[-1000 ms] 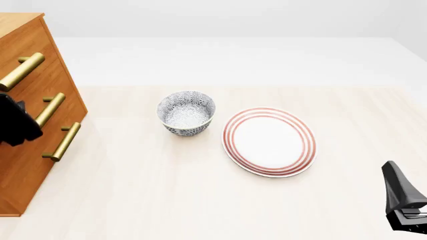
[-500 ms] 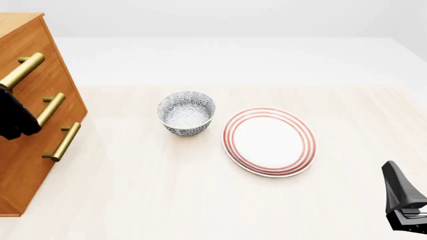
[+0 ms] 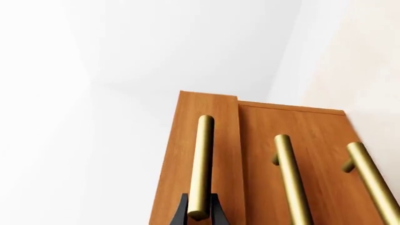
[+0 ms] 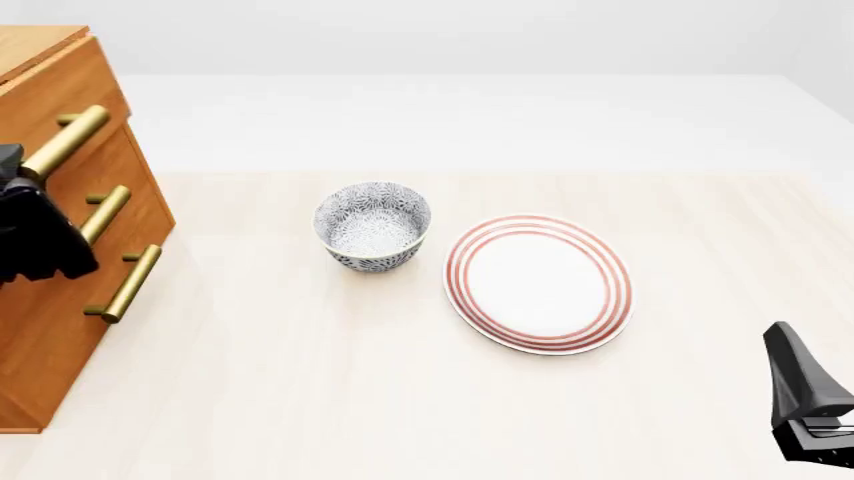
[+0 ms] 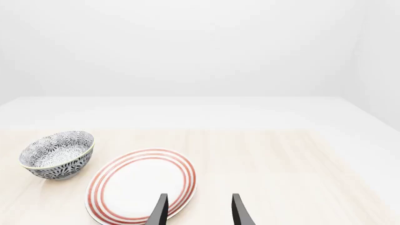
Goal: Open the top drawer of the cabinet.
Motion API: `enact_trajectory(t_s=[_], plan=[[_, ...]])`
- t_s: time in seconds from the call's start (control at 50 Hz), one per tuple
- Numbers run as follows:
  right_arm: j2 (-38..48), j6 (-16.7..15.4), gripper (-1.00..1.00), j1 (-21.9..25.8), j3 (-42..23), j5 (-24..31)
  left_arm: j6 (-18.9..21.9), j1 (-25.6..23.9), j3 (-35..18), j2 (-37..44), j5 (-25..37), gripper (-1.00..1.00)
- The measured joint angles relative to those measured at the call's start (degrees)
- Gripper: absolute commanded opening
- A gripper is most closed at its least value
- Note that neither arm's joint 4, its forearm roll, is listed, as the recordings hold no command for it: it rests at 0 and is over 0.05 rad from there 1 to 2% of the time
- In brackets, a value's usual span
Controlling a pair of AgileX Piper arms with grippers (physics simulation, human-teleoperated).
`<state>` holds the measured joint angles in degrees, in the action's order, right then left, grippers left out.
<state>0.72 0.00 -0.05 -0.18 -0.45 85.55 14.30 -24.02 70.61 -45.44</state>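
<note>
Your right gripper (image 5: pixel 198 212) sat low at the near right edge of the table (image 4: pixel 400 400), fingers parted with nothing between them, well apart from everything else. In its wrist view the plate (image 5: pixel 140 185) lay just ahead of the fingertips, with the bowl (image 5: pixel 57 154) beyond and to one side.

Front view: plate (image 4: pixel 538 283), white with red rings, lay mid-table. Patterned bowl (image 4: pixel 372 226) stood just beside it on the left, not touching.

Your left gripper (image 3: pixel 198 212) was at the cabinet (image 4: pixel 54 300), far left of the table. Its black fingers were clamped either side of the near end of the handle (image 3: pixel 202 164) on the top drawer (image 3: pixel 206 140). In the front view that gripper (image 4: pixel 38 235) showed only as a dark shape against the cabinet face.

Top drawer (image 4: pixel 67 90) stood slightly proud of the two lower fronts; the wrist view showed a step between its front and theirs. The lower handles (image 3: pixel 291 178) were untouched. Cabinet stood upright, face angled toward the table's middle.
</note>
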Motion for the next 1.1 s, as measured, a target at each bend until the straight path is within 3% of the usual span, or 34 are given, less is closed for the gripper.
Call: enact_trajectory(t_s=[1.1], plan=[[0.0,0.0,1.0,0.0,0.0,0.0,2.5,-8.4,2.0,-1.2,-1.8,-1.0]])
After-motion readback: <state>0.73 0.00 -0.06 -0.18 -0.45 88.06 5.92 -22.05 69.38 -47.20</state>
